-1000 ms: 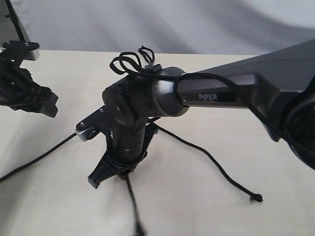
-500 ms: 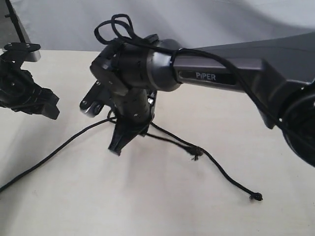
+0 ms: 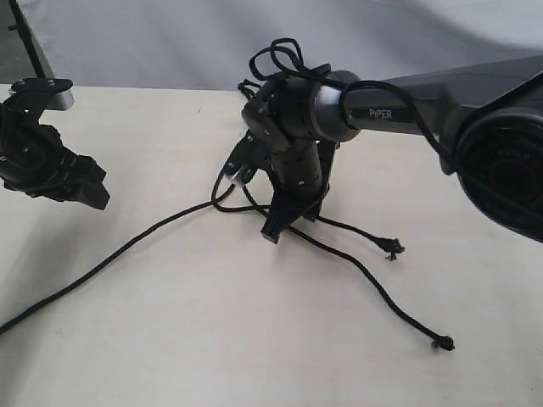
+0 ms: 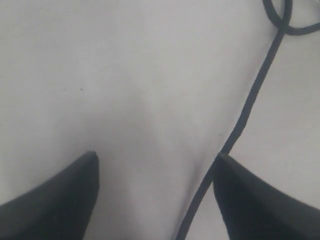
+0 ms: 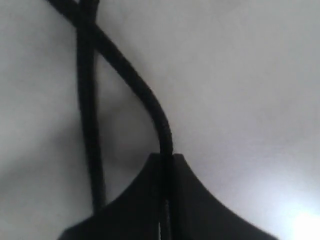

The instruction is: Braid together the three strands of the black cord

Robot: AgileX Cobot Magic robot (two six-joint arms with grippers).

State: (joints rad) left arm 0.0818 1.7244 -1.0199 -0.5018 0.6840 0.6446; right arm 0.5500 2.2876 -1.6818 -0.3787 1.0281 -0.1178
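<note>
Black strand (image 5: 150, 102) is pinched between the closed fingers (image 5: 205, 210) of the right gripper (image 5: 165, 161), a second strand (image 4: 250, 105) is seen between the spread fingers (image 4: 255, 200) of the left gripper (image 4: 155, 160), so the pinched one should be drawn across slowly, kept taut.

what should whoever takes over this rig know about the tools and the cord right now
left tool: open, holding nothing, above the table; a strand runs beside one finger.
right tool: shut on one strand, which crosses another just past the tips.
Two knotted ends lie loose on the table, one nearer, one farther out.
Done: no braid visible yet.
Left: all the braiding. The cord's joined end is not in clear view.
</note>
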